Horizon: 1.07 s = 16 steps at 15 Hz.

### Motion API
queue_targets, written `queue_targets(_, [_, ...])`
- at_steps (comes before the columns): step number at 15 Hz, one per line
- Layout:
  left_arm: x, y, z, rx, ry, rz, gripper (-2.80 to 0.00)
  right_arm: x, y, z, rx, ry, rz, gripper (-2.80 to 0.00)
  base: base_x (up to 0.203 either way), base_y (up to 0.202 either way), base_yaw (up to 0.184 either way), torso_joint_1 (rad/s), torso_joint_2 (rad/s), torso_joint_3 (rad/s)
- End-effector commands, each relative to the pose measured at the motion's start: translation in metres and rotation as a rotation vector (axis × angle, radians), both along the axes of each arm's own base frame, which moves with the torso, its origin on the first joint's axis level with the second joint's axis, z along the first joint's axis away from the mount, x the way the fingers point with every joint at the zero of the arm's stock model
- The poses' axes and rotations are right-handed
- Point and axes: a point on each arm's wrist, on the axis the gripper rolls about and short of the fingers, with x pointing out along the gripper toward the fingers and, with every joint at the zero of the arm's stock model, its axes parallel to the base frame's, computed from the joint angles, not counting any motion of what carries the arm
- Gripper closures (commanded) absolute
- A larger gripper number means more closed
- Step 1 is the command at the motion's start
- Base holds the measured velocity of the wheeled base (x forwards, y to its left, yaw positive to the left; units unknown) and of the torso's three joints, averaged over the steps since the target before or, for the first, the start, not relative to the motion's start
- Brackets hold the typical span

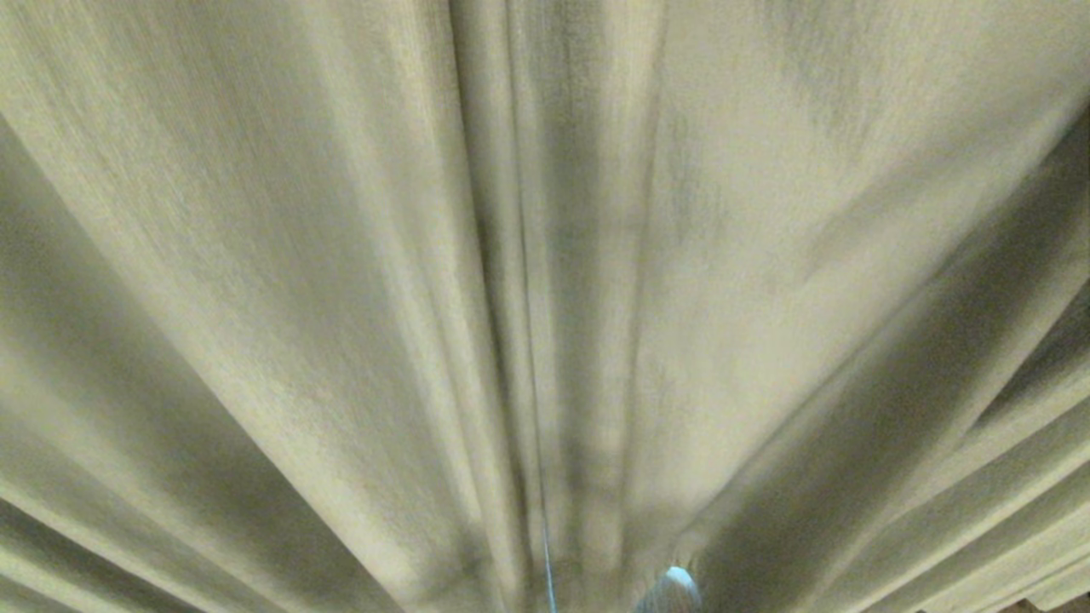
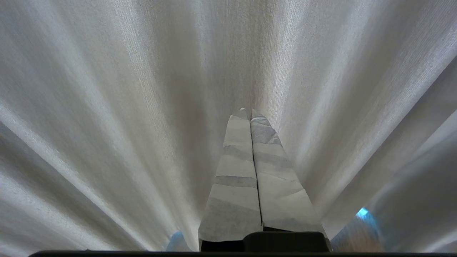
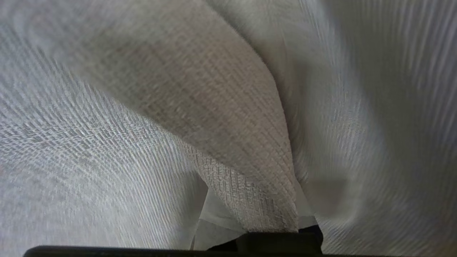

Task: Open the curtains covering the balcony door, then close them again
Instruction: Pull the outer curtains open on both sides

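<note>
This looks like a room in a home, though the only evidence is the curtains: thick, beige-grey woven drapes hanging in deep lengthwise pleats and filling every view. At their foot a small patch of bluish daylight shows between two folds.

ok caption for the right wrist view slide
Right tool shut on a fold of the thick beige-grey woven curtain.

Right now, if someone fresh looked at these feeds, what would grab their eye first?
Beige-grey pleated curtains fill the whole head view, hiding any door. In the right wrist view, the right gripper is clamped on a fold of that woven fabric. The left gripper is shut and empty, its tip against the pleats.
</note>
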Motion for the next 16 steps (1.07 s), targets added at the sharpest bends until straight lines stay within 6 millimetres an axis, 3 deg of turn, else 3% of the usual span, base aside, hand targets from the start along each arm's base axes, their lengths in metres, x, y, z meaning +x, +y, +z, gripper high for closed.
queue_targets(1, [0.000, 0.000, 0.000, 0.000, -0.001, 0.000, 0.00, -0.008, -0.033, 0.006, -0.027, -0.012, -0.088, 0.00, 0.000, 0.000, 0.000, 0.000, 0.00, 0.000])
queue_targets(5, [0.000, 0.000, 0.000, 0.000, -0.001, -0.001, 0.00, -0.024, -0.082, 0.002, -0.045, 0.012, -0.203, 0.00, 0.000, 0.000, 0.000, 0.000, 0.00, 0.000])
queue_targets(16, [0.000, 0.000, 0.000, 0.000, -0.001, 0.000, 0.00, -0.036, -0.182, -0.015, 0.015, 0.034, -0.427, 0.00, 0.000, 0.000, 0.000, 0.000, 0.00, 0.000])
